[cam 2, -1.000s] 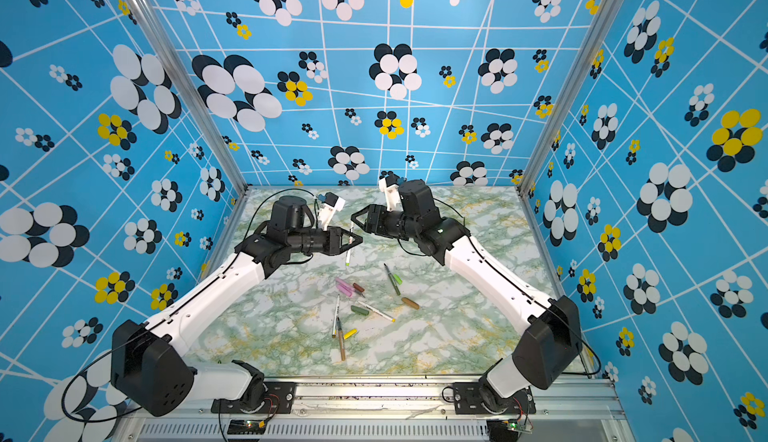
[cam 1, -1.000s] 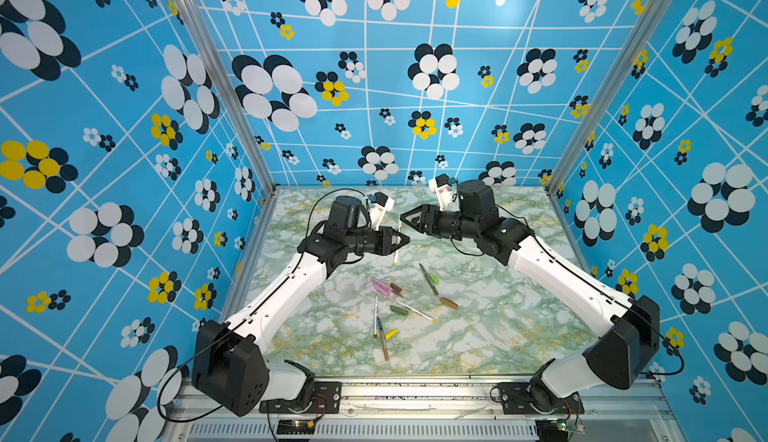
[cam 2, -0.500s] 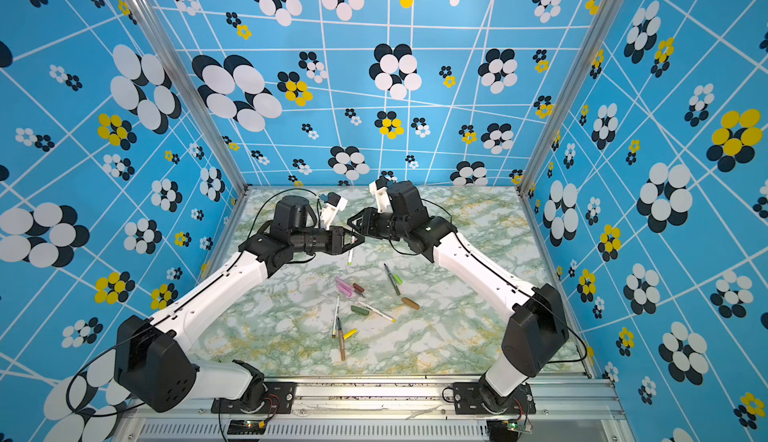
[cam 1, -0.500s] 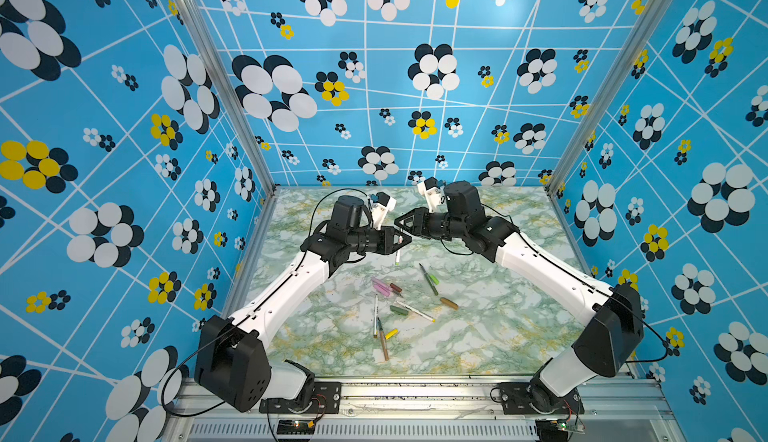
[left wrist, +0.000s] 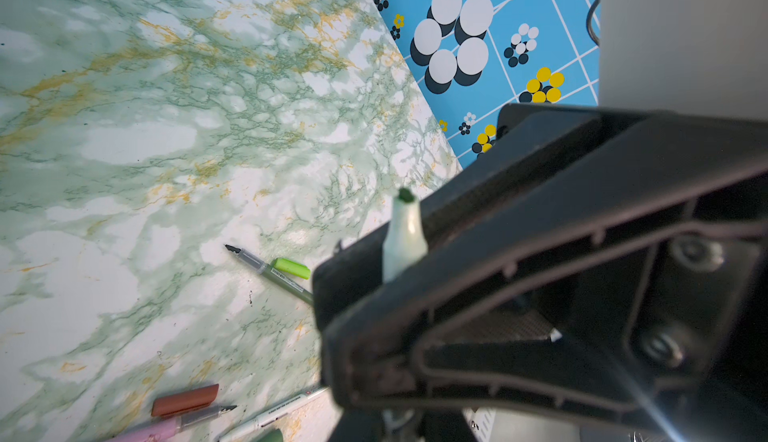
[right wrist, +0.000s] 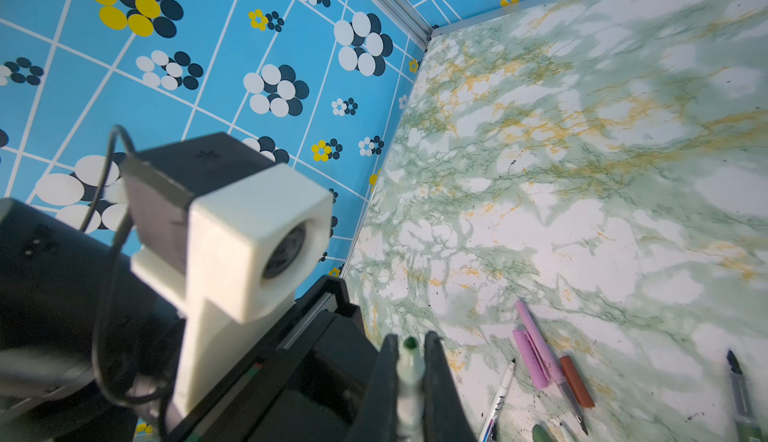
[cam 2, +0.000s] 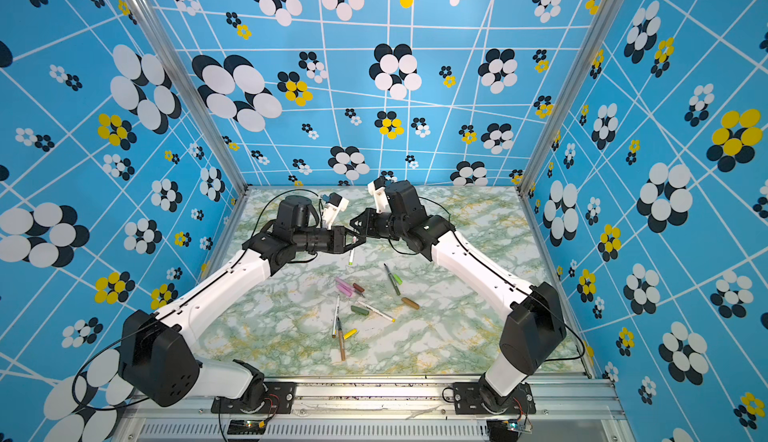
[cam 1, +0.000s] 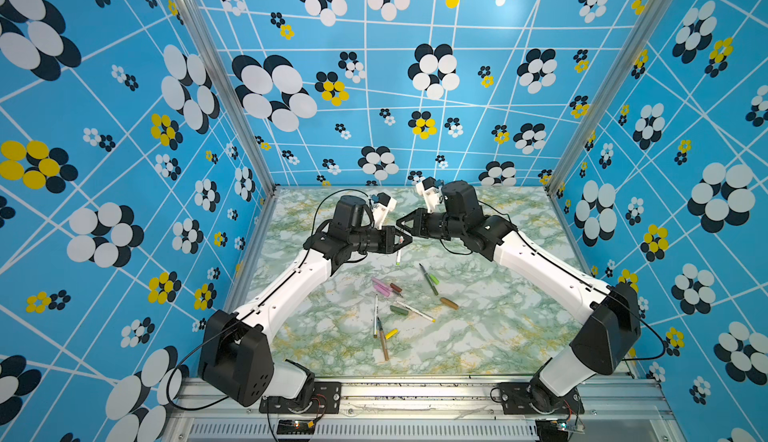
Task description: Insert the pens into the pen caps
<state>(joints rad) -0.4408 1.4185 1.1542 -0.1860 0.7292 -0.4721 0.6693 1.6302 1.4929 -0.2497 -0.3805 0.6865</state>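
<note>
Right hand (cam 1: 404, 231) closer — caps (cam 1: 449, 303) below pen (cam 1: 427, 276)

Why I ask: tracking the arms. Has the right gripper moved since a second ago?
Yes. Against the light green cap, the right gripper shifted left toward the left gripper.

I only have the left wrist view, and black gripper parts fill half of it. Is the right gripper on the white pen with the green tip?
Observer: Yes. In the right wrist view the right gripper has its jaws closed on either side of the white pen, just below the green tip.
Operator: Is the left gripper holding it too?
Observer: Yes. In both top views the left gripper is shut on it, and the pen's lower end hangs below it, above the table.
Operator: Are there any caps I can't see?
Observer: A yellow cap lies near the table's front, beside the brown pen.
</note>
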